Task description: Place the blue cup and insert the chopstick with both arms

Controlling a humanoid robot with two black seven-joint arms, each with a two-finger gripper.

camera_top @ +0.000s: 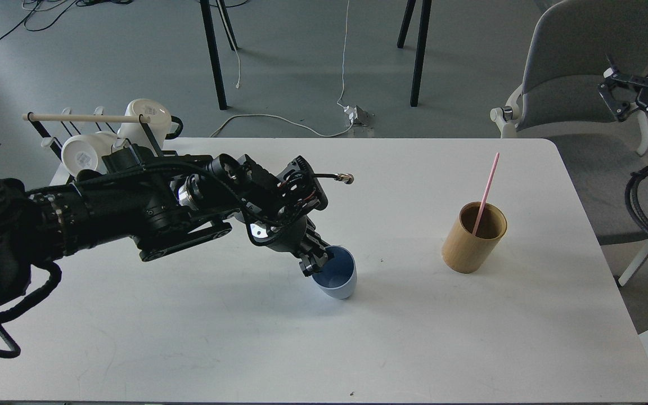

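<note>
Your left tool (317, 260) grips the rim of the cup (336, 279) mid-table (245, 337), the chopstick (486, 193) leans in the bamboo holder (473, 236) well to its right, and the right tool (616, 90) hangs off-table, state unclear.

The cup (336, 277) stands near the middle of the bench (245, 349). The cylinder (473, 238), at its three o'clock, holds the stick (488, 185). The rack (93, 135) with mugs (147, 115) sits at ten o'clock.
</note>
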